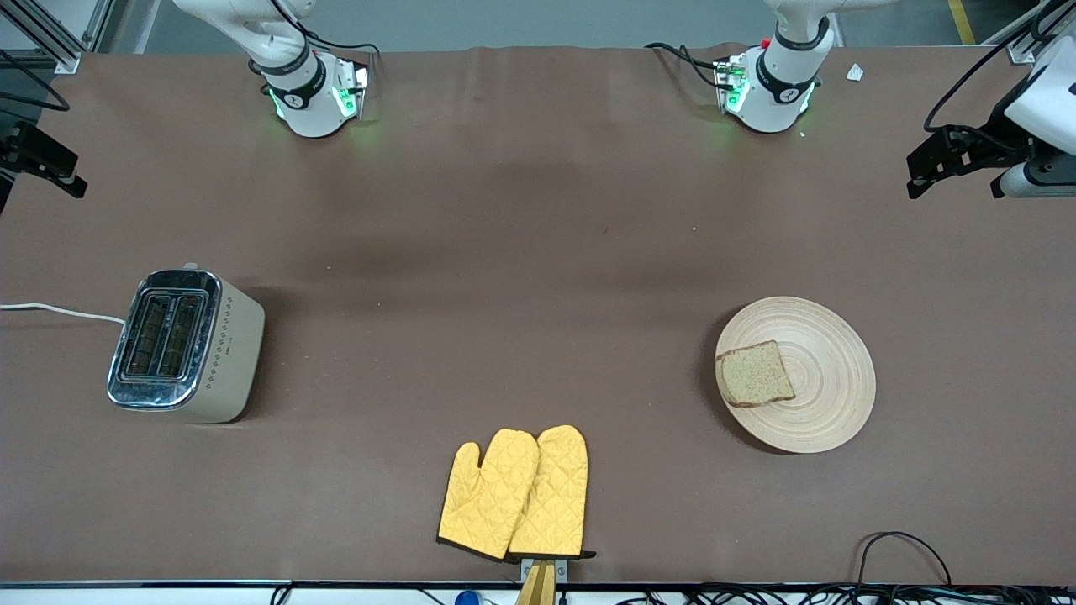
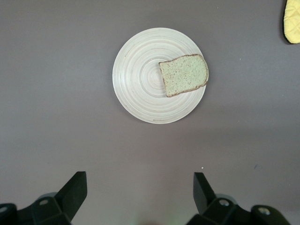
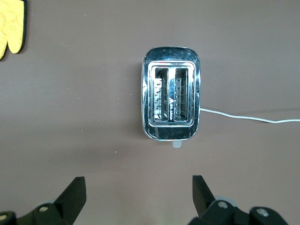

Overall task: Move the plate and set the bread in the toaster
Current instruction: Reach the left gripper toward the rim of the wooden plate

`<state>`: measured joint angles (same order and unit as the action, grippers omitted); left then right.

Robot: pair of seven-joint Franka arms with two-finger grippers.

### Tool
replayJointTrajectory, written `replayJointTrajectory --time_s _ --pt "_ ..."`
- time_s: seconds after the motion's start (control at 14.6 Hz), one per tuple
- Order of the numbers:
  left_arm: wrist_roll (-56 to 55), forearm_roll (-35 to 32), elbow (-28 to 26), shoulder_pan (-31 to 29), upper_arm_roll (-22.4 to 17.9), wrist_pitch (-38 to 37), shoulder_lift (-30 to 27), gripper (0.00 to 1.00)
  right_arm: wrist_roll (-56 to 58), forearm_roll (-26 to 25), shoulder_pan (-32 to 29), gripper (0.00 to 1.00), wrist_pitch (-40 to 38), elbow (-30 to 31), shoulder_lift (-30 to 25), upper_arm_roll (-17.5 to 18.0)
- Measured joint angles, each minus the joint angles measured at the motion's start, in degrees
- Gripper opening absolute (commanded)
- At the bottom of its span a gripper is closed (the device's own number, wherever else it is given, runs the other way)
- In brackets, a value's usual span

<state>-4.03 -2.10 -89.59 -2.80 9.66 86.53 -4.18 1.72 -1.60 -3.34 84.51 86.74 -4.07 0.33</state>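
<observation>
On the big brown table [image 1: 521, 252] nothing of mine has started yet. Toward the left arm's end sits the plate [image 1: 828, 395], and the bread [image 1: 754, 374] lies flat on it, close to the rim that faces the toaster. Toward the right arm's end stands the toaster [image 1: 185, 344], both slots looking bare. Two yellow mitts [image 1: 514, 494] lie between them, nearer the front camera.

My left claw [image 2: 138, 192] hangs high over the table near the plate, fingers spread wide, holding nothing. My right claw [image 3: 139, 192] hangs over the table near the toaster, spread wide too.

If I push the plate fast, I think the bread could slide off that rim. It could also bend when I pinch it, or miss a thin slot.
</observation>
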Motion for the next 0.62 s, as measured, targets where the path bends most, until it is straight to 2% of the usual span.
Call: replayJointTrajectory --time_s 0.34,0.62 --pt "0.0 0.0 0.1 -0.2 0.0 -0.1 0.5 1.00 0.0 0.1 1.2 1.00 -0.1 0.0 0.0 0.3" --pt "0.3 4.3 0.0 -0.5 -2.4 0.4 5.5 1.00 0.0 0.3 1.2 1.00 -0.1 0.1 0.0 0.2"
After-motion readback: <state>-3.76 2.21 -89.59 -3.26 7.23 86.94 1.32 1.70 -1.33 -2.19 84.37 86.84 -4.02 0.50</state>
